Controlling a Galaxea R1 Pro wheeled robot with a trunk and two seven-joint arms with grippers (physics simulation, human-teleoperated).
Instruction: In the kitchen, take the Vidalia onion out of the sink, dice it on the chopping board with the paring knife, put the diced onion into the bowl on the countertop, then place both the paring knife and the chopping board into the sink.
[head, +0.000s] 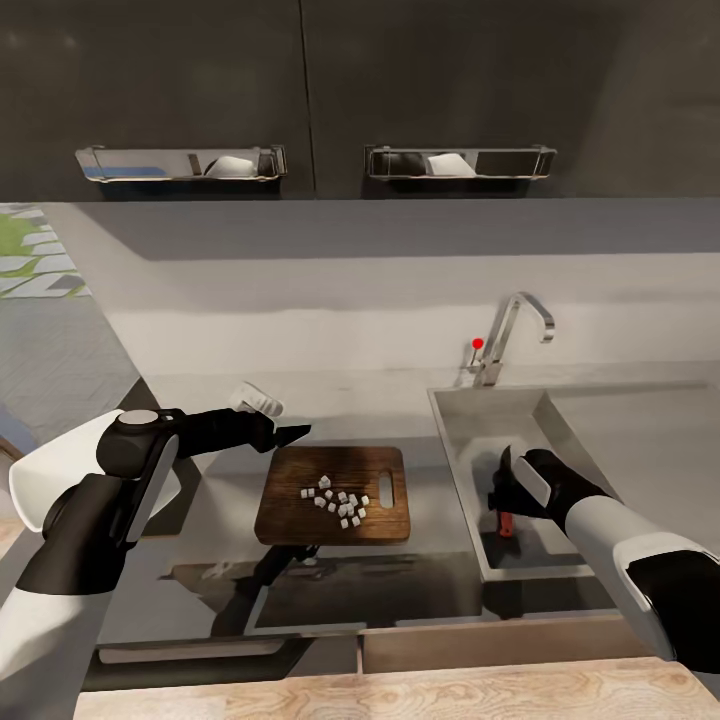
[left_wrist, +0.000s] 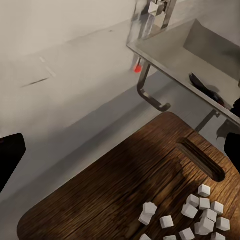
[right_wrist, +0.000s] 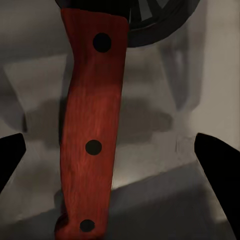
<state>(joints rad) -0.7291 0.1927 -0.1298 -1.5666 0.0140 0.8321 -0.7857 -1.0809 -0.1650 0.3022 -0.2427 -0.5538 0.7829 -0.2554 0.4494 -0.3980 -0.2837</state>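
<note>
The brown chopping board (head: 300, 520) lies on the grey countertop (head: 200, 590) left of the sink (head: 470, 400), with several white onion cubes (head: 338, 502) near its handle slot. My left gripper (head: 293, 432) hovers open over the board's far left corner; in the left wrist view the board (left_wrist: 100, 195) and cubes (left_wrist: 200, 215) lie below its spread fingers (left_wrist: 11, 155). Part of the white bowl (head: 256, 400) shows behind that gripper. The paring knife (right_wrist: 92, 125) lies on the sink floor, its reddish handle (head: 506, 524) under my open right gripper (head: 502, 495).
The chrome tap (head: 518, 330) with its red dot rises behind the sink. A dark round drain (right_wrist: 150, 25) sits just past the knife handle. Dark wall cabinets (head: 300, 90) hang overhead. A pale wooden surface (head: 400, 695) runs along the near edge.
</note>
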